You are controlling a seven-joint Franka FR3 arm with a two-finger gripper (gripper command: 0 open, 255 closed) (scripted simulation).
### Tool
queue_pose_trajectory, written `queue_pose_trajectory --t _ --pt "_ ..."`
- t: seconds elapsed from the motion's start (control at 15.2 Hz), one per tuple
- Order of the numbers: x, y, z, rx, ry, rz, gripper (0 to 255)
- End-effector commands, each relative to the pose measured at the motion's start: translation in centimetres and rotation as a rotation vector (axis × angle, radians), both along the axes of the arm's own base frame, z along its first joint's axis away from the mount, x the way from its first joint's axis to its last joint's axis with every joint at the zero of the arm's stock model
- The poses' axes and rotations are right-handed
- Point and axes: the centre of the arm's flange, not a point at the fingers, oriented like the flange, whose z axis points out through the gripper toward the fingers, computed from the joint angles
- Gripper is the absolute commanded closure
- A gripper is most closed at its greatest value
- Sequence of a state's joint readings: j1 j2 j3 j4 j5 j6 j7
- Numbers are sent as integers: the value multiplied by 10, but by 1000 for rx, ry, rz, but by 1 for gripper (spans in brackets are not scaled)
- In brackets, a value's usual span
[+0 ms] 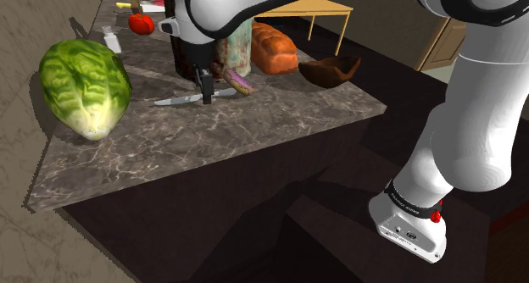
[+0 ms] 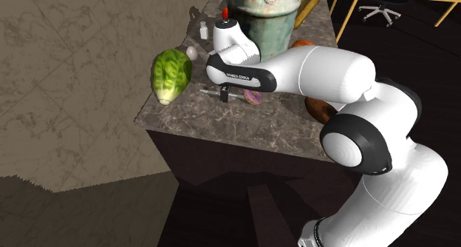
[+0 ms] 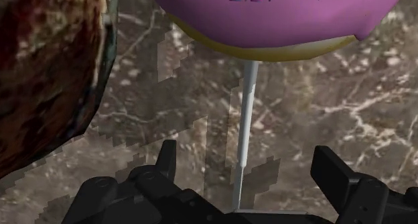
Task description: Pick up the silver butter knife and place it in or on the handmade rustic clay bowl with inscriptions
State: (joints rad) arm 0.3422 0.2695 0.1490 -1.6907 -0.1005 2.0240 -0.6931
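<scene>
The white arm (image 2: 310, 68) bends over the marbled counter (image 2: 222, 127), its black gripper (image 2: 224, 97) down at the silver butter knife (image 2: 207, 92). A green lettuce (image 2: 171, 75) lies at the gripper's nine o'clock, a pink donut (image 2: 253, 97) at three, and a mottled jar (image 2: 264, 24) at one.

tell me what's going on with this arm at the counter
The white arm has its black gripper down at the marble counter, right over the silver butter knife. Its fingers stand open on either side of it without touching, so nothing is held yet. The knife's far end reaches a pink-iced donut. The dark brown bowl sits near the counter's corner.
</scene>
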Motion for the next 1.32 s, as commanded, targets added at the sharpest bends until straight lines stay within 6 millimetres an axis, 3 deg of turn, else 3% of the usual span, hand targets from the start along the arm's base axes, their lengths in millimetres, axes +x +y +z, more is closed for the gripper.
queue_pose_trajectory --t 0.0,0.4,0.46,1.06,1.25 --pt "1 -1 -4 0 -1 0 0" --pt "1 -1 -4 0 0 0 0" --pt "1 -1 -4 0 0 0 255" --pt "1 -1 -4 0 -1 0 255" --pt "1 -1 12 0 -1 0 255"
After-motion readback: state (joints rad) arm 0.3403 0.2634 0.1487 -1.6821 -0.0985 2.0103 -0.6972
